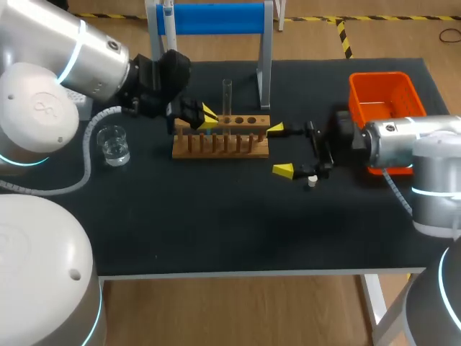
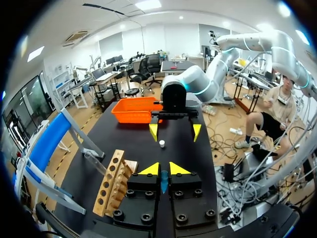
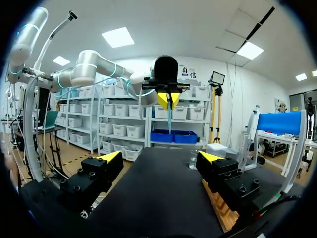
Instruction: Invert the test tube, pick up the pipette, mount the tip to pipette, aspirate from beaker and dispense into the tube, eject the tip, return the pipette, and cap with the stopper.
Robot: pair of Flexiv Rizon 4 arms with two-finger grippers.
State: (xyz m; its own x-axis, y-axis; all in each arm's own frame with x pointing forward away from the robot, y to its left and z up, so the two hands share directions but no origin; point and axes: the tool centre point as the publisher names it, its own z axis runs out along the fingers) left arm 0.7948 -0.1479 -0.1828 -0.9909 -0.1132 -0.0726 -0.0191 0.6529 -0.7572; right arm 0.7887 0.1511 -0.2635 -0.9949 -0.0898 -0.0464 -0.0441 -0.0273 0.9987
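Blue tip (image 2: 164, 182) in left hand (image 2: 164, 170); rack (image 1: 220, 142) on black table (image 1: 216, 223).

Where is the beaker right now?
In the head view the beaker stands upright on the table at its left side, left of the wooden rack and not touching it.

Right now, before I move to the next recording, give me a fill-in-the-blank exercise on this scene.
1. The glass tube stands upright in the wooden ____.
2. The right gripper is ____ and holds nothing.
3. The left gripper is shut on a thin ____ tip.
4. The bin on the table is ____.
Missing words: rack, open, blue, orange.
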